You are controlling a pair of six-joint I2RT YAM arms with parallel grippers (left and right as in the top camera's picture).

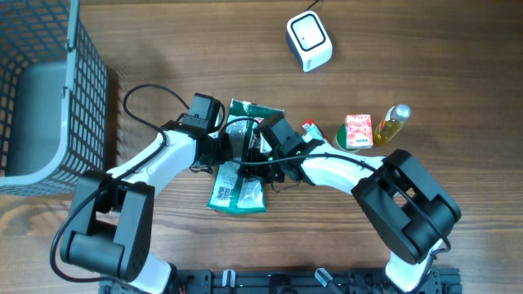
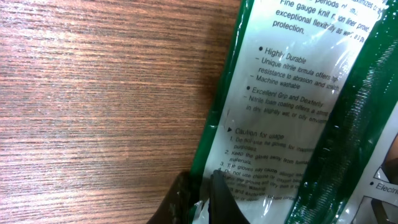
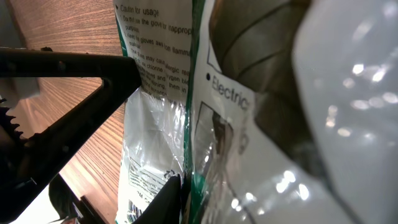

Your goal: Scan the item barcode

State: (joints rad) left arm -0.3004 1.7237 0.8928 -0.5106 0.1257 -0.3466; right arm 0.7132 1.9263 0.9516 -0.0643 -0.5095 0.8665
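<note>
The item is a green and white glove package (image 1: 239, 186) lying between both arms at the table's middle. Its printed text shows in the right half of the left wrist view (image 2: 292, 93). A barcode (image 3: 127, 208) shows at the package's lower corner in the right wrist view. My left gripper (image 1: 219, 147) (image 2: 200, 178) is shut on the package's green edge. My right gripper (image 1: 261, 145) (image 3: 188, 186) is part open at the package's other edge. Only one dark finger (image 3: 165, 202) of it shows; the other is hidden behind the shiny plastic. The white scanner (image 1: 309, 39) stands at the far side, apart from the package.
A wire basket (image 1: 49, 90) occupies the left edge. A red carton (image 1: 358, 131), a green can (image 1: 346, 140) and a yellow oil bottle (image 1: 394, 124) stand right of the grippers. The left gripper's black body (image 3: 62, 93) crosses the right wrist view.
</note>
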